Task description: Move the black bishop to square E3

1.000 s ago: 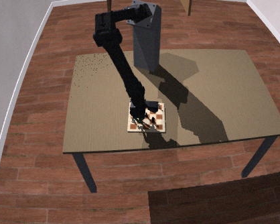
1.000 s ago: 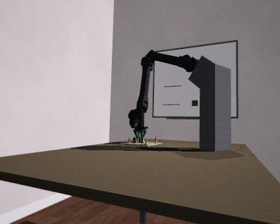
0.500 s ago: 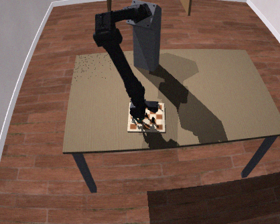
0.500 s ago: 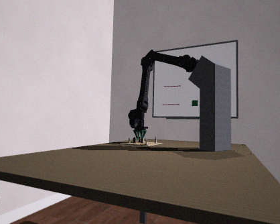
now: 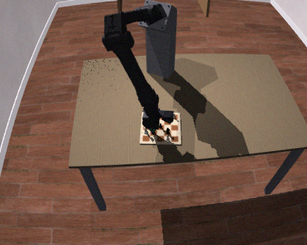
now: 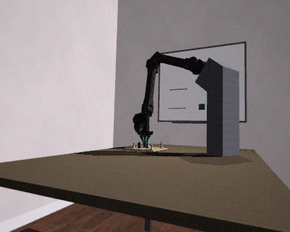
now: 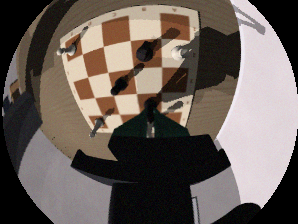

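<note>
A small chessboard lies near the table's front edge; it also shows in the wrist view and, far off, in the exterior view. My gripper stands low over the board's near side and is shut on a dark piece, the black bishop. The gripper also shows from above and from the side. Two other black pieces stand on middle squares. Pale pieces stand near the board's edges. The bishop's base shows just beyond the fingertips.
The arm's grey pedestal stands at the back of the table. The arm's shadow falls to the right of the board. A whiteboard hangs on the far wall.
</note>
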Controlling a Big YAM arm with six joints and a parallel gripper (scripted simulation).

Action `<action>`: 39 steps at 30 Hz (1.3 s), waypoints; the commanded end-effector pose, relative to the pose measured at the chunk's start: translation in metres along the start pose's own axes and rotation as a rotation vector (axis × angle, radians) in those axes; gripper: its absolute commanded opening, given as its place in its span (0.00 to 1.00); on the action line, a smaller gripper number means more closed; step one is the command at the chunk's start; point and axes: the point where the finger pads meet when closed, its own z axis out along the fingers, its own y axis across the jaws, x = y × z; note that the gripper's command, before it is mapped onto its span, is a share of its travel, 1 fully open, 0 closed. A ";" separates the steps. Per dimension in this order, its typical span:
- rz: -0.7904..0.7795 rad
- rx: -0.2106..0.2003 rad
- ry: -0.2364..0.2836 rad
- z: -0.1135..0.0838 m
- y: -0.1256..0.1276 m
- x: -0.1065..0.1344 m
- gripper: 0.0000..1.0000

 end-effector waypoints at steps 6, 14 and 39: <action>0.003 0.020 0.003 -0.003 -0.009 0.006 0.00; 0.003 0.020 0.003 -0.003 -0.009 0.006 0.00; 0.003 0.019 -0.011 -0.092 -0.008 -0.006 0.00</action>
